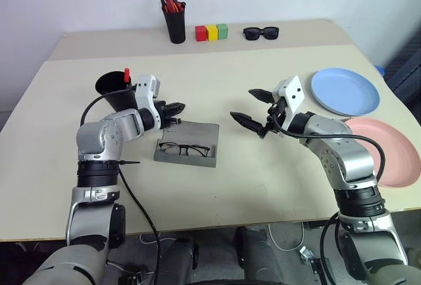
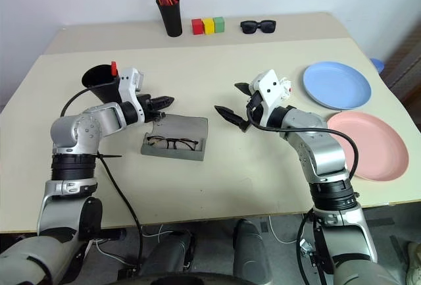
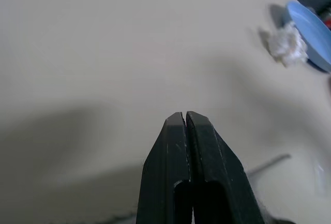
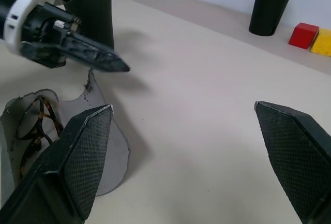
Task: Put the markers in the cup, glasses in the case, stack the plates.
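1. Markers [image 1: 126, 74] – only one red cap shows above the rim of the cup [image 1: 113, 89], left of centre; the rest is hidden inside, and the left arm covers the cup's lower wall.
2. Case [image 1: 197, 135] – grey, flat, lying open at centre; glasses [image 1: 185, 148] rest in it, dark brown tortoiseshell frame, round lenses.
3. Plates on the right, apart and unstacked: blue plate [image 1: 345, 91] above, pink plate [image 1: 395, 153] below it, partly behind the right forearm.
4. Left gripper [image 1: 176, 108] – fingers pressed together, nothing held, above the case's upper left edge.
5. Right gripper [image 1: 251, 106] – fingers spread wide, empty, right of the case.
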Controlling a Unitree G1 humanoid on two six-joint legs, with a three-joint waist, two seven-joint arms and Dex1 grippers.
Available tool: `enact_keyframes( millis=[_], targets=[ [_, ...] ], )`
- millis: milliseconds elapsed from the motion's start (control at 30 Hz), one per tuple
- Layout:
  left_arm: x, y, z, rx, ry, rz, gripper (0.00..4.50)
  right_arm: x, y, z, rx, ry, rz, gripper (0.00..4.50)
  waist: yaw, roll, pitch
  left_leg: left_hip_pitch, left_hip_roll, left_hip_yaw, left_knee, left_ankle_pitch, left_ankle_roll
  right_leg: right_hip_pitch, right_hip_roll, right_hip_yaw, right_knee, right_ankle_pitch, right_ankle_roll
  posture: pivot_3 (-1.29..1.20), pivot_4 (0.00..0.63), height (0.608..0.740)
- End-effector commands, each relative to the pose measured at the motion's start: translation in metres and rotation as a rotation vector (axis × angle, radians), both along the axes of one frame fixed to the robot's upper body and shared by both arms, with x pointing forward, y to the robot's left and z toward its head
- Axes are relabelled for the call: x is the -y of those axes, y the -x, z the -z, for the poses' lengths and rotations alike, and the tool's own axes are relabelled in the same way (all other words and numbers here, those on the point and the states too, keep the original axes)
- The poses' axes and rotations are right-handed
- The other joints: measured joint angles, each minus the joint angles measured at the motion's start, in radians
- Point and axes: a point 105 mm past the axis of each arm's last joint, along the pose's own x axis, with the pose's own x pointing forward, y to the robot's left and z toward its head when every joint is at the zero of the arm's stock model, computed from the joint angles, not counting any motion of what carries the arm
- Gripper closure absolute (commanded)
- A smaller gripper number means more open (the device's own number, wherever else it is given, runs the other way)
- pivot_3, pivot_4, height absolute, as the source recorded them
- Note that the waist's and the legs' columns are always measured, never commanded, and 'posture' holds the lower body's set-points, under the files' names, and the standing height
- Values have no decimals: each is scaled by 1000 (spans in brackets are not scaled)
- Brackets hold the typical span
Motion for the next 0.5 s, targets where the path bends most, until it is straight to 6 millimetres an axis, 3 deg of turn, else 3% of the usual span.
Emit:
enact_keyframes(
  millis=[33, 233, 500],
  targets=[
    [0, -11, -12, 51, -24, -24, 4482, -4, 2, -13, 56, -13, -17, 0, 0, 0, 0, 0, 0, 0, 0, 0, 0, 0, 0, 0, 0, 0, 0, 0, 150, 740],
    [8, 5, 15, -67, -69, 84, 4482, -3, 3, -14, 58, -12, -12, 0, -3, 0, 0, 0, 0, 0, 0, 0, 0, 0, 0, 0, 0, 0, 0, 0, 150, 740],
    [-4, 19, 15, -144, -18, 104, 4482, -3, 5, -12, 54, -12, -8, 0, -6, 0, 0, 0, 0, 0, 0, 0, 0, 0, 0, 0, 0, 0, 0, 0, 150, 740]
  ],
)
